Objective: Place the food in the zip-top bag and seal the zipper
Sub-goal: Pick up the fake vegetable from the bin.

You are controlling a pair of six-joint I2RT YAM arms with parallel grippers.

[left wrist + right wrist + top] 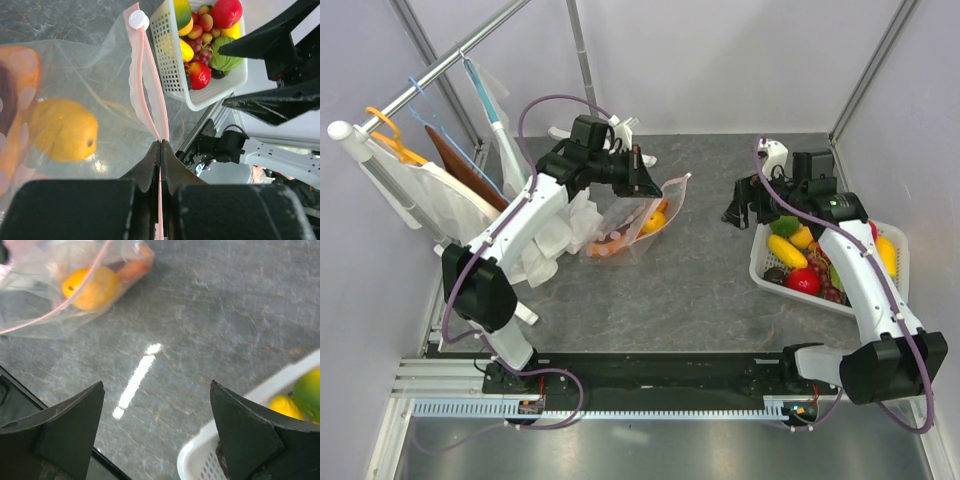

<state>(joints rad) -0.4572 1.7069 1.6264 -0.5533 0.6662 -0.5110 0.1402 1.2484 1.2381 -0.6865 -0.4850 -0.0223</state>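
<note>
top view: left gripper [652, 186] holds the zip-top bag [625, 232] mouth-up for loading, at 9 o'clock of the basket [757, 258]. left wrist: jaws clenched on the zipper [147, 75]. right wrist: right gripper [156, 387] spread wide, empty, probably bound for the food [282, 405] at 4 o'clock.

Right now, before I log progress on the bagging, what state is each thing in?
bag: mouth open, an orange fruit and an orange-brown piece inside.
zipper: unsealed, white slider at one end.
left fingers: shut on the zipper.
right fingers: open, empty, above the table.
basket: holds fruit not yet bagged.
</note>
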